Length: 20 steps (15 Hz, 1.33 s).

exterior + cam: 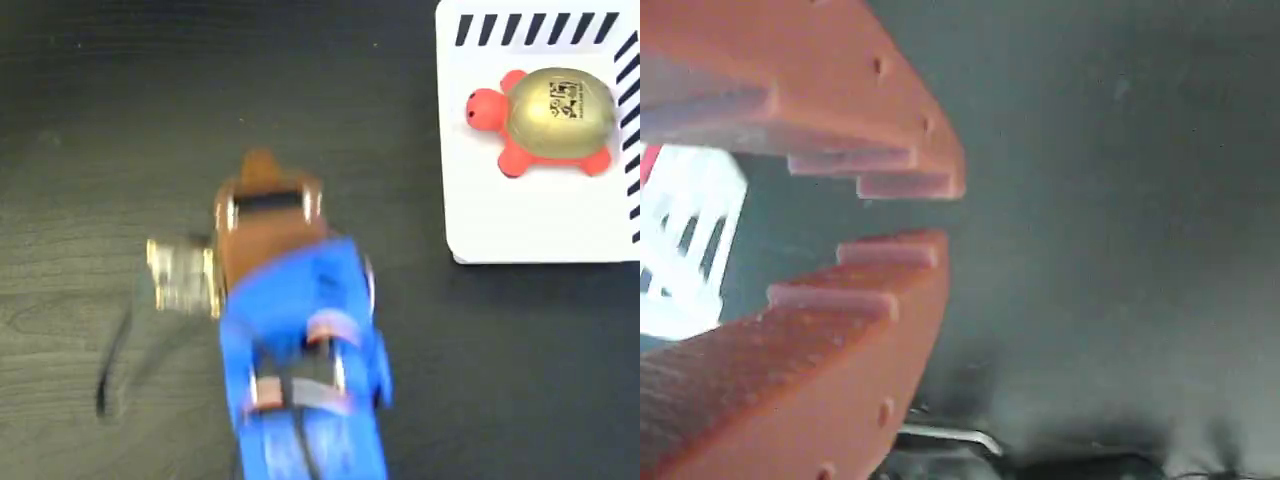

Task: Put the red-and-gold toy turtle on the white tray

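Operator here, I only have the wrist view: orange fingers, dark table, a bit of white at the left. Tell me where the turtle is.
Observer: The red-and-gold toy turtle lies on the white tray, at the top right of the fixed view.
Operator: Report whether it is fully on the tray.
Observer: Yes, its head, feet and gold shell all sit inside the tray's edges, head pointing left.
Operator: Say where the gripper is relative to it.
Observer: The gripper is over bare table, well to the left of the tray, touching neither. Your view shows a narrow gap between the fingers, with nothing in it.
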Available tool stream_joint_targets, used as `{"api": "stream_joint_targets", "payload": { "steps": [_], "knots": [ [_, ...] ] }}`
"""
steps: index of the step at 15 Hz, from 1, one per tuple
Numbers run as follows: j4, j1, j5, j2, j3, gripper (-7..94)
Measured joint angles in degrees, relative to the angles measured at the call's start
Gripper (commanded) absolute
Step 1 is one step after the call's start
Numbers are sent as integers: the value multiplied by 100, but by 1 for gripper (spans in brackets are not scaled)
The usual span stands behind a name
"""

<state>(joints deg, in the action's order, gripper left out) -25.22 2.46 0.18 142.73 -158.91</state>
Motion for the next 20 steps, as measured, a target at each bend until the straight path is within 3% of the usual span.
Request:
{"api": "stream_joint_targets", "payload": {
  "steps": [2, 5, 11, 20],
  "knots": [
    [-88, -79, 0, 844, -703, 0],
    [-1160, -185, 0, 2074, -1002, 0],
    [-4315, -88, -132, 4245, -1002, 0],
    [-4553, -141, -35, 4342, -1002, 0]
  ]
}}
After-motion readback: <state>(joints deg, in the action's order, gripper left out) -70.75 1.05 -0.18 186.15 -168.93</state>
